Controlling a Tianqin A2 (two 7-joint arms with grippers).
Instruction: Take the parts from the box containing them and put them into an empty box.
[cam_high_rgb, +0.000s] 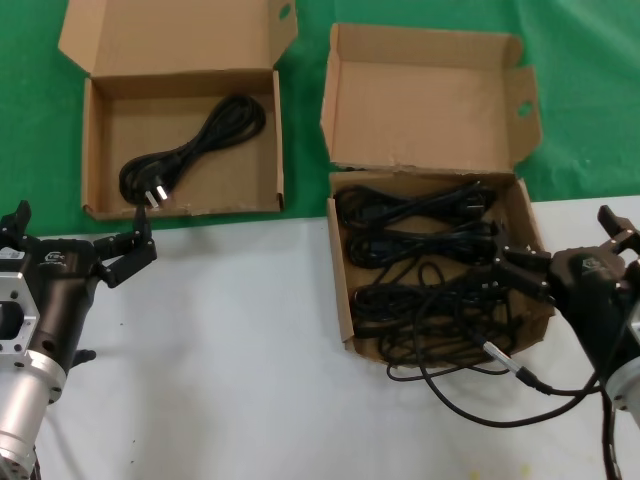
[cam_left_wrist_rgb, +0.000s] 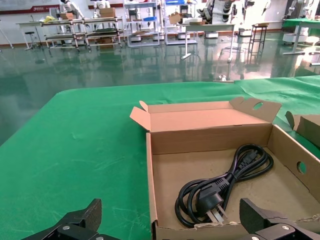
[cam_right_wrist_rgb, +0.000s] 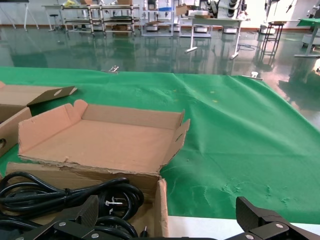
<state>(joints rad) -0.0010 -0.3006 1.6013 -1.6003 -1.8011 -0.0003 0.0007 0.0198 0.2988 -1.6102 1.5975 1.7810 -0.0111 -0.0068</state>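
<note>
I am holding my right end effector (cam_high_rgb: 512, 268) open over the right rim of the ragged-hinged box (cam_high_rgb: 345, 300), center right; its power cords (cam_high_rgb: 420, 245) are lying lengthwise toward frame left. My left end effector (cam_high_rgb: 120, 255) is waiting open below the wider box (cam_high_rgb: 95, 150), which already holds 1 cord (cam_high_rgb: 190, 150).

The left hand (cam_high_rgb: 128, 252) hovers with fingers spread wide, and the right hand (cam_high_rgb: 515, 270) likewise gapes.
</note>
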